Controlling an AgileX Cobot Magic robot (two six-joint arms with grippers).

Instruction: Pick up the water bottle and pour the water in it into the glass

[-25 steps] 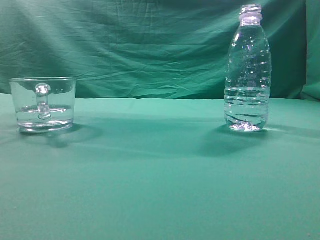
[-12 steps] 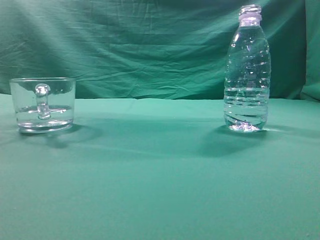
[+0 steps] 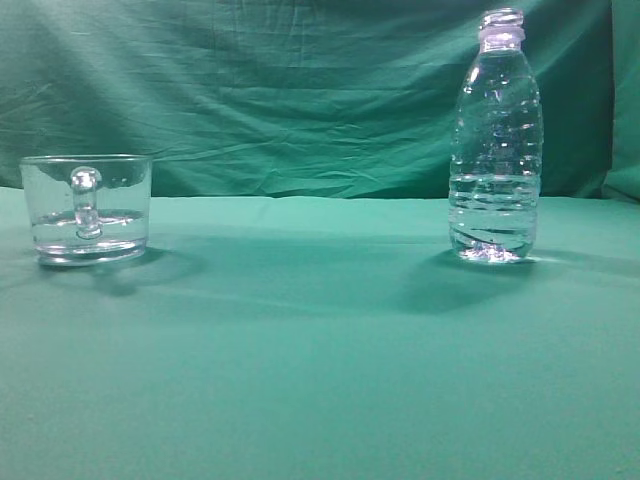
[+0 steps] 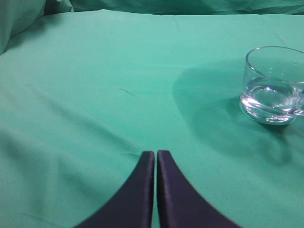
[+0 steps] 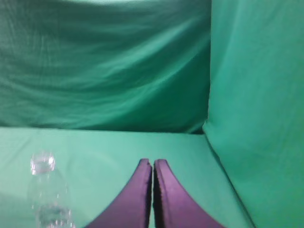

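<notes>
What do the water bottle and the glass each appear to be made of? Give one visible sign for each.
The water bottle: probably thin clear plastic, judging by the moulded horizontal ribs and threaded neck. The glass: seemingly thick, glossy clear glass, judging by its heavy base and rounded solid handle.

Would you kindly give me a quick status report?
Both grippers, left and right, shut, empty. Water bottle upright, untouched; glass apart on green cloth. Nothing between them.

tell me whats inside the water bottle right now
The water bottle holds clear water filling its lower part, with a faint level line near mid-body; above that it looks empty up to the capless neck. The ribs distort the view, so the exact level is hard to read.
</notes>
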